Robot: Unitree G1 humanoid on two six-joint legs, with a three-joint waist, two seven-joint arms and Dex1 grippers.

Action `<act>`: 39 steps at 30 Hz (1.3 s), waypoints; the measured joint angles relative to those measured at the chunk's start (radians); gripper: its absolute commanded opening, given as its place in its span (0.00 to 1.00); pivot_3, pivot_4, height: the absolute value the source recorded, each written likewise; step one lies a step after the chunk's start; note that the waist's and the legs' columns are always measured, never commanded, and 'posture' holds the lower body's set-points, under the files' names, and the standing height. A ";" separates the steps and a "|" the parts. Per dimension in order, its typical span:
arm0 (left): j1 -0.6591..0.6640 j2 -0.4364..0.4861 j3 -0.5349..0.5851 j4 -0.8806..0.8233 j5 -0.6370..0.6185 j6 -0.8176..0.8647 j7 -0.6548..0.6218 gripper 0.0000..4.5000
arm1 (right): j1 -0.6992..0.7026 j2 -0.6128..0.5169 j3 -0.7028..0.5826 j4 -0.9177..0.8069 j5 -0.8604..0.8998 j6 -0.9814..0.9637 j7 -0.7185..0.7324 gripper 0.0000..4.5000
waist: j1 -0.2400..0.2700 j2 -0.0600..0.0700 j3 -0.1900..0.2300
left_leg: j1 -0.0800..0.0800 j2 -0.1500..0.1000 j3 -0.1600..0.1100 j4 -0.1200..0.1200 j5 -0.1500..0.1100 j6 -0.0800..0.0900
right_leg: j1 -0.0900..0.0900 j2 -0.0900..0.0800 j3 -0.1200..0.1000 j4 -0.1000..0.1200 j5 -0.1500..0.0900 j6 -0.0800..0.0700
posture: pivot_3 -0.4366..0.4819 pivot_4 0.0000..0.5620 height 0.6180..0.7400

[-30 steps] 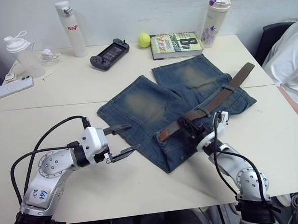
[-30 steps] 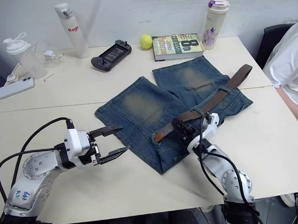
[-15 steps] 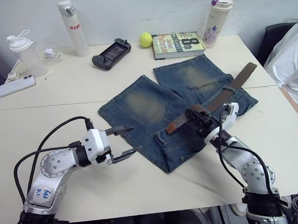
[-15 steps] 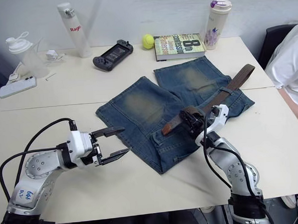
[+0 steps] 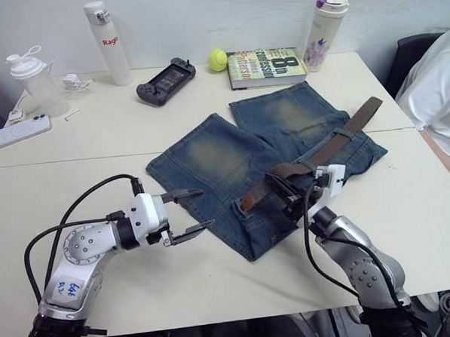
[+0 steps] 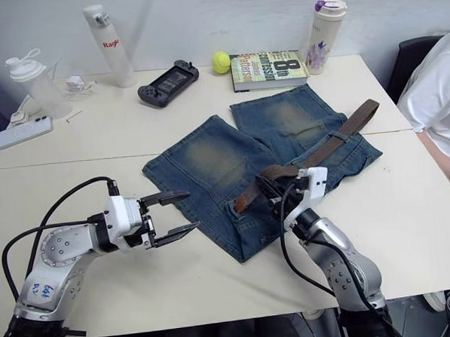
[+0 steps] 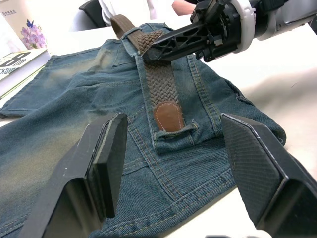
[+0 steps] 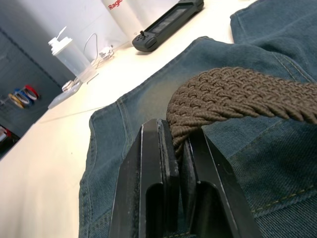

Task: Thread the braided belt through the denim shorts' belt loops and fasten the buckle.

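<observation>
The denim shorts (image 5: 232, 157) lie flat on the table. The braided belt (image 5: 326, 149) runs slantwise along the waistband, under belt loops (image 5: 343, 132), from its far right end to its brown leather tip (image 7: 168, 117), which sits at another loop (image 7: 174, 133). My right gripper (image 5: 279, 187) is shut on the belt's braided part (image 8: 237, 96) a little behind the tip and lifts it into a small hump. To the left of the shorts' near edge my left gripper (image 5: 204, 209) hovers open, its fingers (image 7: 106, 153) on either side of the tip from a distance. The buckle is out of view.
Along the table's far edge stand a white bottle (image 5: 107, 42), a game controller (image 5: 165, 81), a tennis ball (image 5: 218, 59), a book (image 5: 266, 67) and a flowered bottle (image 5: 323, 31). A shaker (image 5: 32, 84) and phone (image 5: 21, 130) lie far left. A person's white sleeve (image 5: 436, 89) is at the right.
My right gripper, still shut on the belt, drew back to the right and then slid left again, carrying the belt's tip back along the waistband. The left gripper stayed open and almost still.
</observation>
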 measured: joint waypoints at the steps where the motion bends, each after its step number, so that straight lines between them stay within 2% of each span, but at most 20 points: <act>1: 0.000 -0.002 0.000 0.000 0.001 0.000 -0.001 0.73 | 0.005 -0.003 0.008 0.000 -0.019 -0.008 0.012 0.00 | 0.000 0.000 0.000 | 0.000 0.000 0.000 0.000 0.000 0.000 | 0.000 0.000 0.000 0.000 0.000 0.000 | 0.48 0.27 1.00; 10: 0.000 -0.005 0.000 0.000 0.002 0.003 -0.002 0.73 | 0.006 0.006 0.013 0.031 -0.066 0.006 0.020 0.00 | -0.001 -0.001 0.000 | 0.001 0.000 0.000 0.000 0.000 0.000 | 0.001 0.000 0.000 0.000 0.000 0.000 | 0.48 0.27 1.00; 13: 0.001 -0.007 0.000 0.000 0.002 0.003 -0.002 0.73 | 0.002 0.028 -0.013 0.094 -0.014 0.116 -0.032 0.00 | -0.001 -0.001 -0.001 | 0.001 0.000 0.000 0.000 0.000 0.000 | 0.001 0.000 0.000 0.000 0.000 0.000 | 0.48 0.27 1.00; 15: -0.001 -0.011 0.000 0.000 0.002 0.004 -0.002 0.73 | -0.032 0.069 -0.074 0.132 0.101 0.209 -0.089 0.00 | -0.004 -0.008 -0.005 | 0.003 0.002 0.000 -0.001 -0.001 -0.001 | 0.003 0.001 0.000 0.000 0.000 0.000 | 0.48 0.27 1.00; 21: -0.001 -0.013 -0.003 0.007 0.025 -0.015 -0.011 0.73 | -0.095 0.101 -0.142 0.166 0.209 0.318 -0.142 0.00 | -0.010 -0.011 -0.007 | 0.003 0.002 0.000 -0.002 -0.001 -0.002 | 0.002 0.002 -0.001 0.000 0.000 0.000 | 0.48 0.27 1.00; 24: -0.033 0.020 -0.068 0.176 0.250 -0.349 -0.058 0.73 | -0.113 0.108 -0.123 0.137 0.262 0.433 -0.188 0.00 | -0.018 -0.010 -0.006 | 0.003 0.002 0.000 -0.005 -0.001 -0.002 | 0.000 0.002 0.000 0.000 0.000 0.000 | 0.48 0.27 1.00; 27: -0.073 0.015 -0.089 0.293 0.333 -0.530 -0.054 0.73 | -0.123 0.095 -0.066 0.096 0.224 0.484 -0.218 0.00 | -0.023 -0.010 -0.006 | 0.003 0.002 0.000 -0.005 -0.001 -0.002 | 0.000 0.001 0.000 0.000 0.000 0.000 | 0.48 0.27 1.00; 32: -0.076 0.010 -0.100 0.388 0.383 -0.696 -0.037 0.73 | -0.131 0.094 0.018 0.045 0.107 0.494 -0.226 0.00 | -0.029 -0.009 -0.006 | 0.002 0.002 0.001 -0.006 -0.001 -0.002 | -0.001 0.001 -0.001 0.001 0.000 0.000 | 0.48 0.27 1.00; 39: -0.055 0.041 -0.105 0.458 0.429 -0.902 -0.022 0.73 | -0.122 0.159 0.016 0.040 0.086 0.498 -0.238 0.00 | -0.029 -0.009 -0.006 | 0.003 0.002 0.001 -0.007 -0.001 -0.001 | -0.001 0.001 -0.001 0.001 0.000 0.000 | 0.48 0.27 1.00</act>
